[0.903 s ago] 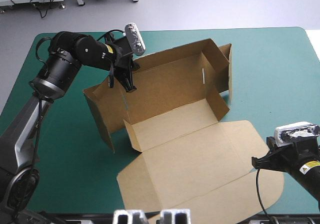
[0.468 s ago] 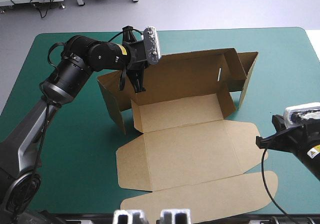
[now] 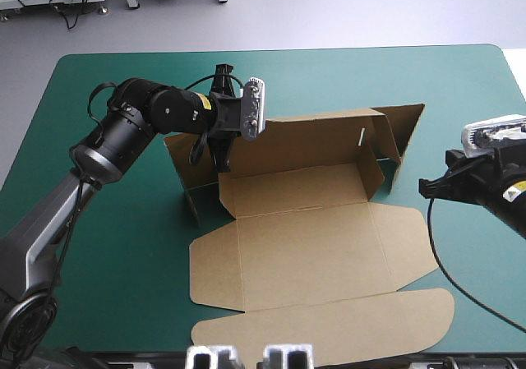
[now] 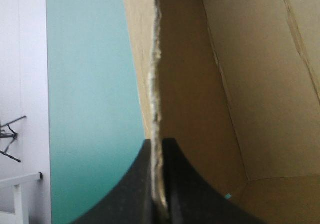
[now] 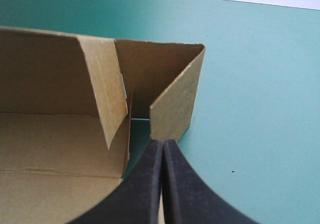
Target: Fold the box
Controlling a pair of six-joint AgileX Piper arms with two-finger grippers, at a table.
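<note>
Jaws of your left gripper [image 3: 222, 157] are pinched all but together on the box [image 3: 304, 246]. They bite the top edge of its back wall [image 3: 316, 143] near the wall's left end. In the left wrist view the raw board edge runs straight out from between the black fingers [image 4: 175, 184]. Jaws of your right gripper [image 3: 424, 188] are pressed together with nothing in them. Its tip points at the end flap [image 3: 408, 131] standing at the box's right end, near it and, by the high view, not touching.

The box sits mid-table. Its back wall is upright, and its floor and lid panels lie flat on the teal-green cover [image 3: 123, 303], reaching toward the near edge.

I judge the step in hand to be squaring up that right end.

- Use your left hold as the anchor, with the wall plumb and your pinch firm.
- Bring the right tip against the outer face of the end flap, low and close to its crease, and press inward slowly.
- Pushing high would likely bow the board rather than hinge it.
- Pushing hard could slide the whole box leftward or twist the wall out of your left grip.
- Watch the short inner flap [image 5: 107, 94], which leans over the floor and may snag.
</note>
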